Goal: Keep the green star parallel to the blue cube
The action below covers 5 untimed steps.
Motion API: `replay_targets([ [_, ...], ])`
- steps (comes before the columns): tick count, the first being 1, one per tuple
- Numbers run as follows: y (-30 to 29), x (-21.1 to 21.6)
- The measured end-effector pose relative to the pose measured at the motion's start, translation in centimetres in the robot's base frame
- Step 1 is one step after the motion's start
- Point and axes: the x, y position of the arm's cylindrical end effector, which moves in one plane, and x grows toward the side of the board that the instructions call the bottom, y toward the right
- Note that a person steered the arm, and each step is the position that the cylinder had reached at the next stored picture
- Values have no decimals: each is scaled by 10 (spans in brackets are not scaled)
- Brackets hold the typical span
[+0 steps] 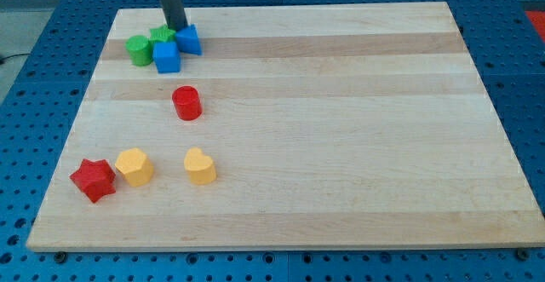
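Note:
The green star (160,35) sits near the board's top left, partly hidden behind the blue blocks. The blue cube (167,57) lies just below it, touching it. A second blue block (189,39), shape unclear, sits to the star's right. A green cylinder (138,49) lies left of the cube. My tip (176,28) comes down from the view's top and rests between the green star and the second blue block, touching or nearly touching both.
A red cylinder (186,103) stands below the cluster. A red star (93,180), a yellow hexagon-like block (134,166) and a yellow heart (200,166) lie at the lower left. The wooden board (341,146) is ringed by a blue perforated table.

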Motion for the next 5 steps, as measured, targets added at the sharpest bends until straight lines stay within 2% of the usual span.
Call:
replay_targets([
  [1, 54, 10],
  [2, 78, -21],
  [3, 24, -58],
  [4, -53, -44],
  [5, -53, 3],
])
